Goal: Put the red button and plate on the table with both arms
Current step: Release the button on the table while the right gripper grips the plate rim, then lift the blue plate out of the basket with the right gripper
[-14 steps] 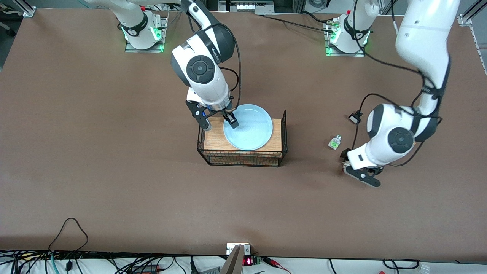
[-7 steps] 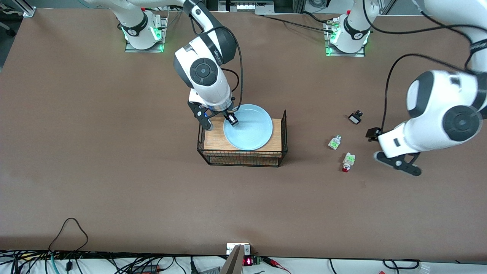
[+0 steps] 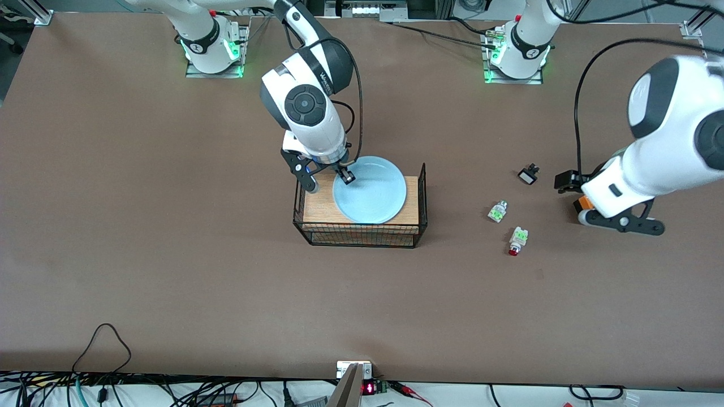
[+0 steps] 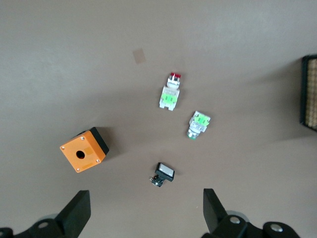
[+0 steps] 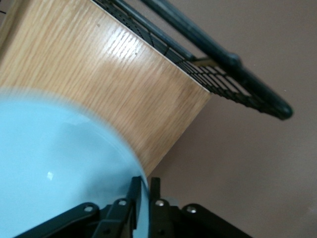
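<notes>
Left tool (image 4: 143, 218) — released — has risen clear of the red button (image 3: 516, 241); right tool (image 3: 329, 177) is closing on the plate (image 3: 373, 192).

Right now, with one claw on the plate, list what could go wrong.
1. The right claw pinches only the thin rim of the round pale-blue plate; it may tilt or slip when lifted.
2. The black wire rack with a wooden top has a raised end rail that the plate could catch.
3. The open left claw is clear of the red-capped button.
</notes>
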`<state>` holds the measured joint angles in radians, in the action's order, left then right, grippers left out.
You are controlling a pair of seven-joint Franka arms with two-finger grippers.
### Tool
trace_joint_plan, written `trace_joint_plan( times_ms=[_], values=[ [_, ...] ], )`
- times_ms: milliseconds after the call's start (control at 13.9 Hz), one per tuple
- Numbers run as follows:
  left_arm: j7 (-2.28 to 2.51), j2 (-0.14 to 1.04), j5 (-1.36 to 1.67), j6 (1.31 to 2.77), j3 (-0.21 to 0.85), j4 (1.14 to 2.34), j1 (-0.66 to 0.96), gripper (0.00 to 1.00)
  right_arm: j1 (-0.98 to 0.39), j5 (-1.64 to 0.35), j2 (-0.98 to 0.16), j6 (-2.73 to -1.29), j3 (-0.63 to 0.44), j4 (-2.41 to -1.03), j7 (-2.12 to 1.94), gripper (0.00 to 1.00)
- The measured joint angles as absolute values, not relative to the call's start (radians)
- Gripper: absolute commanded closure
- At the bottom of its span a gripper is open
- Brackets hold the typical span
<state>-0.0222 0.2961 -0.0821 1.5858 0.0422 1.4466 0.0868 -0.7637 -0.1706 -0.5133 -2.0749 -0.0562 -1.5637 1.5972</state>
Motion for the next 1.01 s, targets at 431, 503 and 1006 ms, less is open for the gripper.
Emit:
trace_joint_plan(
  times_ms=[431,503,1006],
  values=[
    [-0.016,0.249,-0.082,1.542,0.033,1.404,0.055,0.0,-0.766,-0.171,-0.502,-2.074,-0.055,-1.561,1.588,1.0],
    [-0.016,0.238,-0.082,1.537,0.033,1.41,0.047,0.0,-0.766,-0.171,-0.495,-2.074,-0.055,-1.56,1.586,1.0],
    [-0.016,0.084,-0.056,1.71,0.03,1.624,-0.022,0.0,-0.778,-0.173,-0.318,-2.069,-0.053,-1.55,1.577,1.0]
  ],
)
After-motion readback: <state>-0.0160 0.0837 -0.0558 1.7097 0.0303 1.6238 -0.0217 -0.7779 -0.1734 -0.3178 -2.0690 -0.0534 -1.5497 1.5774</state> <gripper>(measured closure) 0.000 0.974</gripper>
